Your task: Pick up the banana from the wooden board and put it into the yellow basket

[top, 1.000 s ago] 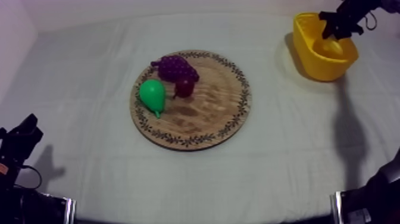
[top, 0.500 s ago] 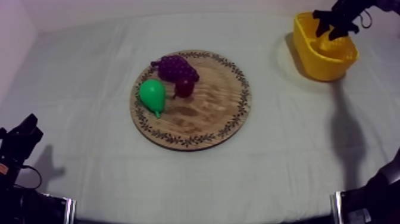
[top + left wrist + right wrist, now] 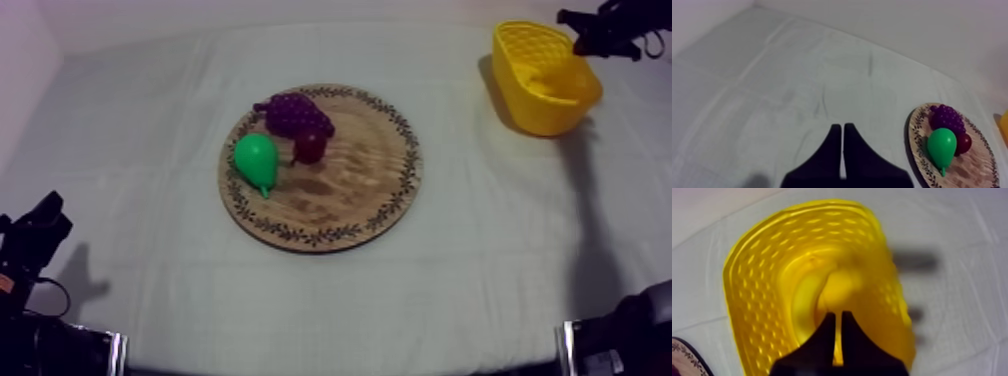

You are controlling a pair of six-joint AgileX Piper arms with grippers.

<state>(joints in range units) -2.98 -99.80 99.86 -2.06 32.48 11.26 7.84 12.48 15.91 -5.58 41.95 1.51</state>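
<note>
My right gripper [image 3: 572,18] had lifted out of the basket [image 3: 512,62] since a second earlier and hung just beyond its far rim, fingers together on nothing. The banana [image 3: 844,285] lay inside the basket, released. My left gripper [image 3: 843,127] sat closed and empty, apart from the board [image 3: 370,190]. I judged the task done, with only the retreat left.

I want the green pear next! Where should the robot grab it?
Probably the fat round belly of the pear, from above. It lies on its side on the wooden board, thin stem end toward the near rim. The grapes and small red fruit sit close on one side; the other is open.
</note>
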